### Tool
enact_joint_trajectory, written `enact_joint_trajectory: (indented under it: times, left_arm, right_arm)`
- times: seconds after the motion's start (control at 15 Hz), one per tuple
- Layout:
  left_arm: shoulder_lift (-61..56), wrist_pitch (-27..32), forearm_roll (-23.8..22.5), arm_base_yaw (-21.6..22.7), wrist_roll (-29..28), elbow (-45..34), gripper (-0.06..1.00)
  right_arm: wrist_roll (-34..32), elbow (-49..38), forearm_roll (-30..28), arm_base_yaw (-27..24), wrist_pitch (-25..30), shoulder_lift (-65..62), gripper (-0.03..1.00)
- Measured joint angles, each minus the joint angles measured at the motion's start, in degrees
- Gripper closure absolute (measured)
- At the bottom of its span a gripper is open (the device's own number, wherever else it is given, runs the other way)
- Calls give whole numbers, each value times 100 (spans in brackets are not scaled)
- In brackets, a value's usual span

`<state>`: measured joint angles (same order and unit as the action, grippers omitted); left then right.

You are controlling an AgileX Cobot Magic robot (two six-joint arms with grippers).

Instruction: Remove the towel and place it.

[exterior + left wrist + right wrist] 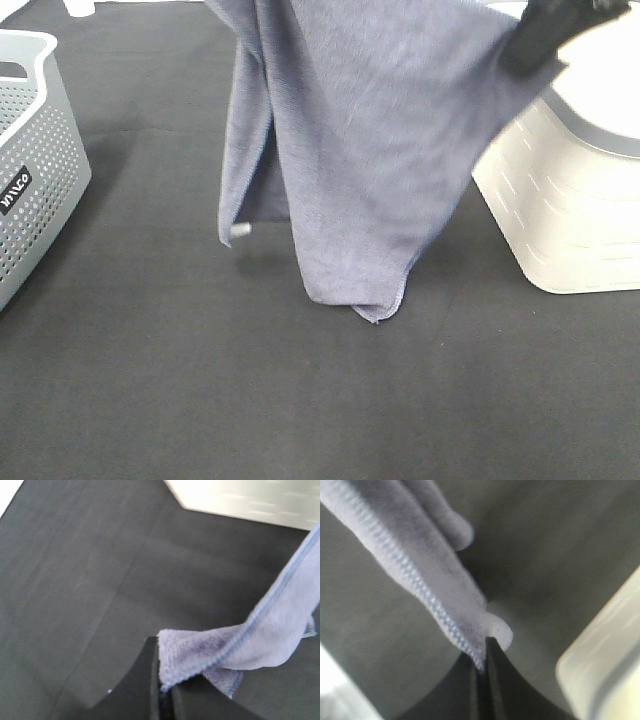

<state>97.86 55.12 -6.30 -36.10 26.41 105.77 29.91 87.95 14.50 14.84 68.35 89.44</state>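
The grey-blue towel point(350, 150) hangs in the air above the dark table, stretched between both grippers, with its lowest folded corner near the table surface. My right gripper point(535, 40) is shut on the towel's upper right corner, seen close in the right wrist view as towel point(445, 605) pinched between the black jaws of the right gripper point(482, 667). My left gripper point(162, 687) is shut on another edge of the towel point(240, 650); in the exterior high view it is out of frame at the top. A small white tag point(240, 230) dangles at the towel's lower left.
A grey perforated basket point(30, 150) stands at the left edge. A white bin point(570, 200) with a grey-rimmed lid stands at the right, also seen as white bin point(250, 500) and white bin point(605, 665). Dark cloth point(300, 400) covers the table.
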Motion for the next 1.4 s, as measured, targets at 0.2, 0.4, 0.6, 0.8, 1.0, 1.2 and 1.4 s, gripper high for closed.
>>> enact_joint_trajectory:
  times: [0.2, 0.4, 0.6, 0.8, 1.0, 1.2, 1.4]
  left_arm:
    - [69, -327, -676, 0, -390, 0, 94]
    - [269, -951, -1524, 0, -1398, 0, 94]
    - [539, -1473, -2395, 74, -2452, 0, 94]
    - [842, -2315, -2773, 476, -3048, 0, 94]
    - [997, -3140, -2830, 773, -3146, 0, 94]
    - [1003, -2991, -2767, 791, -3163, 0, 94]
    - [1134, -3386, -2767, 905, -3163, 0, 94]
  right_arm:
    - [166, 877, -155, 0, 6, 544, 96]
    - [464, 1822, -332, 0, -103, 1163, 96]
    - [848, 2412, -424, 0, -710, 1621, 96]
    - [1077, 2447, -424, 0, -1954, 1874, 96]
    - [1083, 2458, -309, 0, -2762, 2068, 96]
    - [1083, 2458, 57, 0, -2670, 2137, 96]
    - [1129, 2469, 286, 0, -2968, 2229, 96]
